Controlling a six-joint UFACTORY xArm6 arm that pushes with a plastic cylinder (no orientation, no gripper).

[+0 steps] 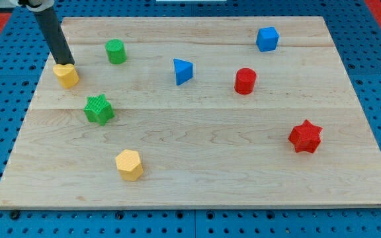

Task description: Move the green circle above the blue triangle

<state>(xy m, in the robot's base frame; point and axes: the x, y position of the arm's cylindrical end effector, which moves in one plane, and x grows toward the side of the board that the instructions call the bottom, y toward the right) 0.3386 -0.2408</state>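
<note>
While the green circle [116,51] sits near the board's upper left, well to the view's left of the blue triangle [182,71] and only slightly higher, we judge the step in hand to be getting behind it for a push. Target spot: the bare wood just toward the view's top from the triangle.

Our tip [65,63] is at the far left, touching or just above the top edge of the yellow block [65,75] (shape unclear, perhaps a heart); contact cannot be confirmed. The green circle lies to the tip's right, apart from it.

Plan as we judge it: lift clear of the yellow block's edge without nudging it, bring the tip to the circle's left side, slightly low, and push rightward and a little upward in a steady line. Keep the contact centred, since a round block will slip off an off-centre push. Stop short of the blue cube [267,39].

Jaws: none on this rig; the arm ends in a bare rod, holding nothing.

Green star [98,109] sits below, outside the path.
</note>
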